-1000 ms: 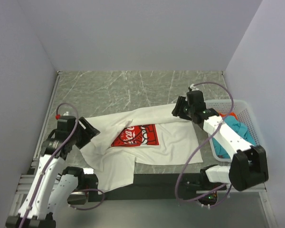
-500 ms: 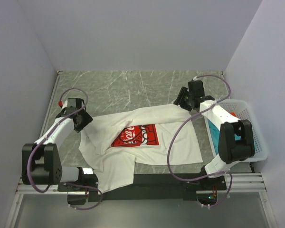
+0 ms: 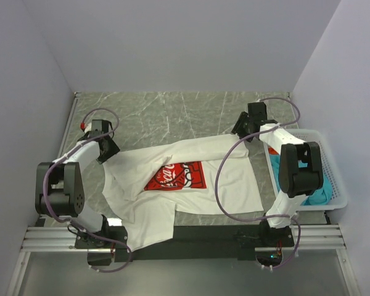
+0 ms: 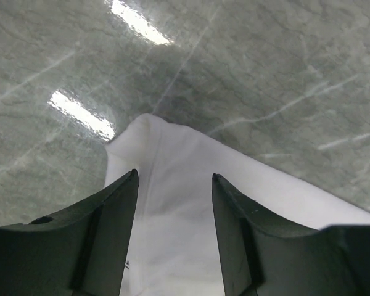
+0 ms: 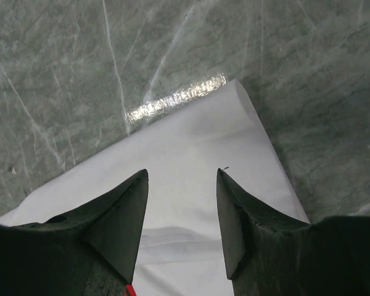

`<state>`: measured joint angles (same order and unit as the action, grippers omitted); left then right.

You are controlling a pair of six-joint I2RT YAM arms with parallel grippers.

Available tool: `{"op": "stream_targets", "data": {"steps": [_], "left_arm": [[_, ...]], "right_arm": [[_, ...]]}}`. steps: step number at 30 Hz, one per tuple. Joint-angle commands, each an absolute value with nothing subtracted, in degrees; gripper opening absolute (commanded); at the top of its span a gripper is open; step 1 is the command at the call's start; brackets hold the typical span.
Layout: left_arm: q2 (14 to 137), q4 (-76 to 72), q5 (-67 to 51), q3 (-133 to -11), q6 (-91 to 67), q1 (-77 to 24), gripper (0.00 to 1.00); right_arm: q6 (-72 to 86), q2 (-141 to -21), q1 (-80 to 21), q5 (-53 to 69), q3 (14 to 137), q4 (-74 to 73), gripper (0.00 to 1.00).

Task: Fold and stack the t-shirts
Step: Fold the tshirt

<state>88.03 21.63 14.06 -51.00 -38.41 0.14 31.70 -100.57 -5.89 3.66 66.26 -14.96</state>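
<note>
White t-shirt [image 3: 234, 185] lies spread, print side up, on the grey marbled table [image 3: 172, 117], between the two arms. Its red square print [image 3: 176, 176] sits near the centre of the cloth. The cloth is wrinkled on the left side, and its near-left part overlaps the dark rail [image 3: 203, 234] at the near edge of the table.

Left gripper [image 3: 106, 150] is positioned at the far-left corner of the shirt. In the left wrist view, the left gripper [image 4: 174, 185] has its jaws spread apart. The two dark fingers [image 4: 111, 228] stand on either side of a rounded white corner of the shirt [image 4: 172, 148], which lies flat on the table. No cloth is pinched between them.

Right gripper [image 3: 240, 128] is positioned at the far-right corner of the shirt. In the right wrist view, the right gripper [image 5: 182, 179] also has its jaws spread apart. Its fingers [image 5: 120, 222] straddle the flat white corner [image 5: 203, 135]. Nothing is clamped.

White mesh basket [image 3: 336, 179] stands at the right edge of the table, just beside the right arm. Teal t-shirt [image 3: 317, 191] lies bunched inside it.
</note>
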Motion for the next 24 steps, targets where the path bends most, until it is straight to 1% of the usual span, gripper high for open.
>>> {"op": "stream_targets", "data": {"steps": [1,3,6,7,9,10,12,13,16,24], "left_arm": [[89.1,20.7,15.7,-52.9,-37.0,1.2,0.56],[89.7,20.6,15.8,-53.1,-36.7,1.2,0.56],[91.1,21.0,15.7,-54.1,-36.1,1.2,0.54],[91.5,20.9,16.0,-54.3,-35.9,1.2,0.49],[91.9,21.0,15.7,-54.7,-35.4,1.2,0.45],[91.9,21.3,15.8,-54.8,-35.2,1.3,0.37],[91.6,21.8,16.3,-55.2,-35.0,1.2,0.27],[91.2,22.1,16.6,-55.5,-34.5,1.2,0.16],[90.7,22.7,19.0,-56.7,-33.1,1.3,0.01],[94.7,22.4,21.3,-61.5,-27.7,2.5,0.01]], "right_arm": [[31.1,-101.1,-5.5,2.7,68.9,-13.8,0.55],[31.1,-101.5,-5.5,2.7,69.1,-13.9,0.55],[31.1,-102.0,-5.5,2.7,69.3,-13.7,0.55],[31.1,-102.2,-5.4,2.7,69.4,-13.9,0.55],[31.0,-102.7,-5.3,2.4,69.6,-14.1,0.55],[31.0,-102.9,-5.0,2.4,69.6,-14.2,0.55],[31.3,-103.1,-4.7,1.9,69.8,-14.3,0.55],[31.5,-103.1,-4.5,1.8,69.8,-14.4,0.55],[31.8,-103.4,-4.2,1.0,70.0,-14.6,0.55],[31.8,-105.4,-4.0,0.9,72.2,-15.1,0.54]]}}
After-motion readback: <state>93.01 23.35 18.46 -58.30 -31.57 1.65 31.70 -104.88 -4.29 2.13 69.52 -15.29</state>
